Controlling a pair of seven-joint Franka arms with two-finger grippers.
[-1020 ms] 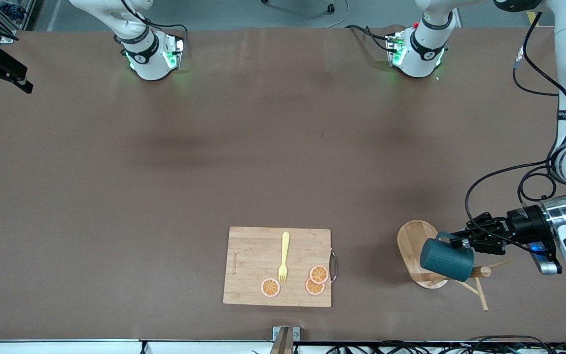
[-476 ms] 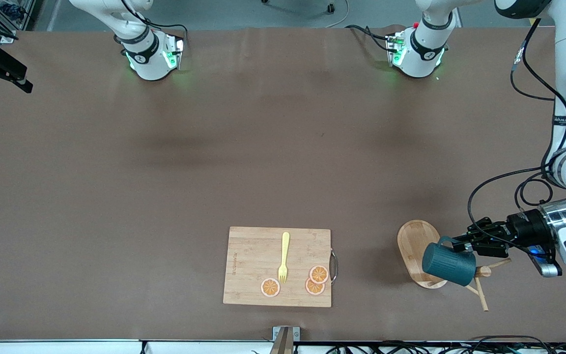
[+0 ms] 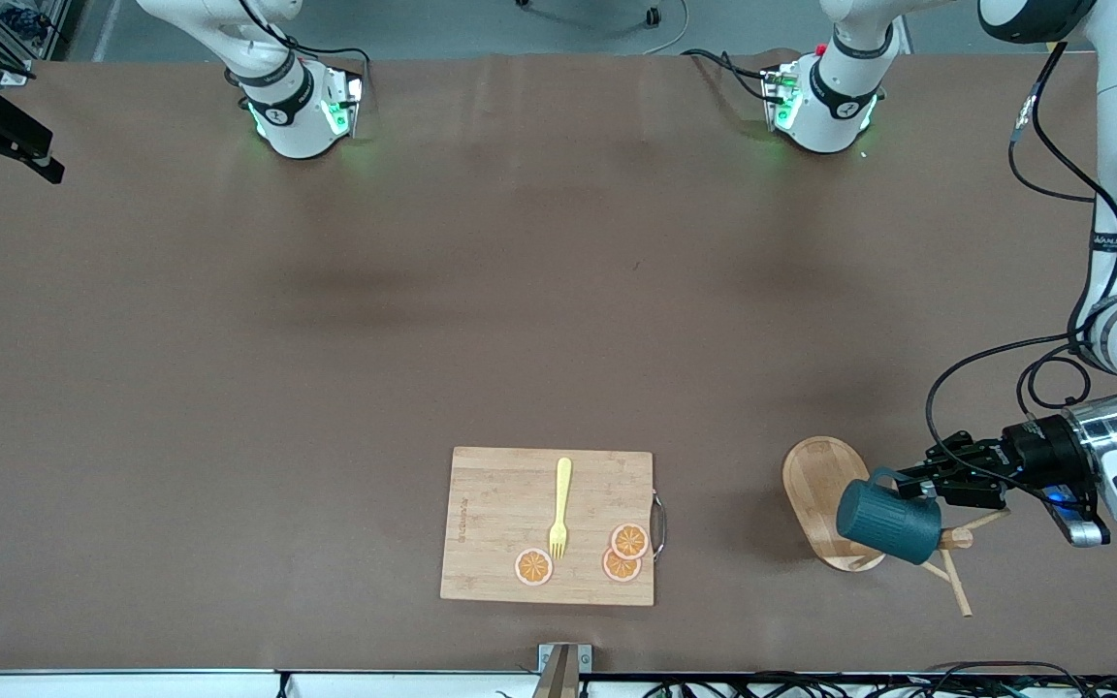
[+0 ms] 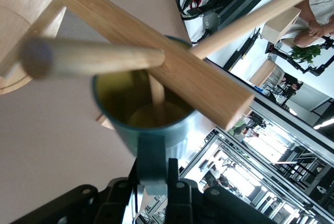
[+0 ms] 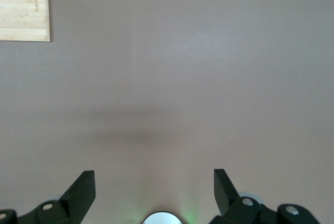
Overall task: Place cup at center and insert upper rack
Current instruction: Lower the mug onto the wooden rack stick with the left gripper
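Up close, the left wrist view shows the left gripper [image 4: 156, 182] clamping the teal mug's [image 4: 146, 125] handle, a mug stand [image 4: 156, 62] peg inside it. The right gripper [image 5: 154, 190], spread wide, waits over bare table [image 5: 182, 78], seen at the front view's left edge.

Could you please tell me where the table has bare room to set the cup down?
Bare: the broad stretch from the arm bases to the cutting board. Crowded: the left gripper holds the cup against the upper rack.
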